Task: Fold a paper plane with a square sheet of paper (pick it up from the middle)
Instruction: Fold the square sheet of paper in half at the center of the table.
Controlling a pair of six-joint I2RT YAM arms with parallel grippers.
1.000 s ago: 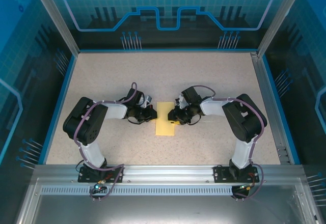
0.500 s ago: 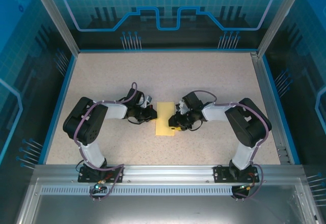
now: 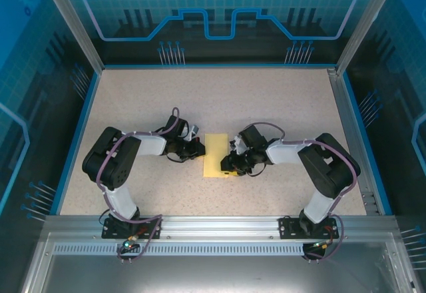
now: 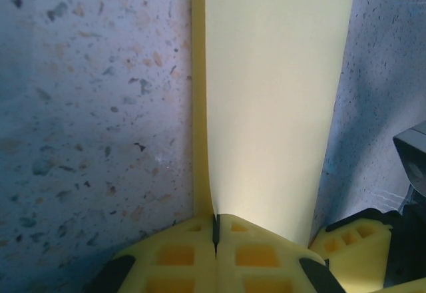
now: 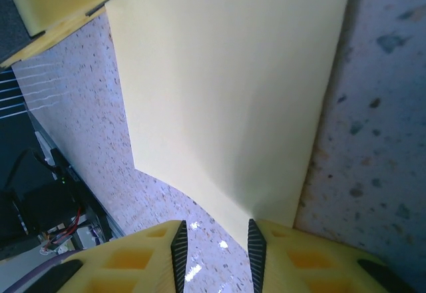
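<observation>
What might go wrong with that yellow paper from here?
The left tool seems to pinch the paper at one edge, so a pull may tear it or drag it askew. The right tool stands open at the opposite edge; a nudge from it may shift the paper or spoil the crease.

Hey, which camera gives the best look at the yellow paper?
The top external view: the paper shows nearly whole there, a narrow strip between the two arms. Both wrist views crop it to close-up parts.
</observation>
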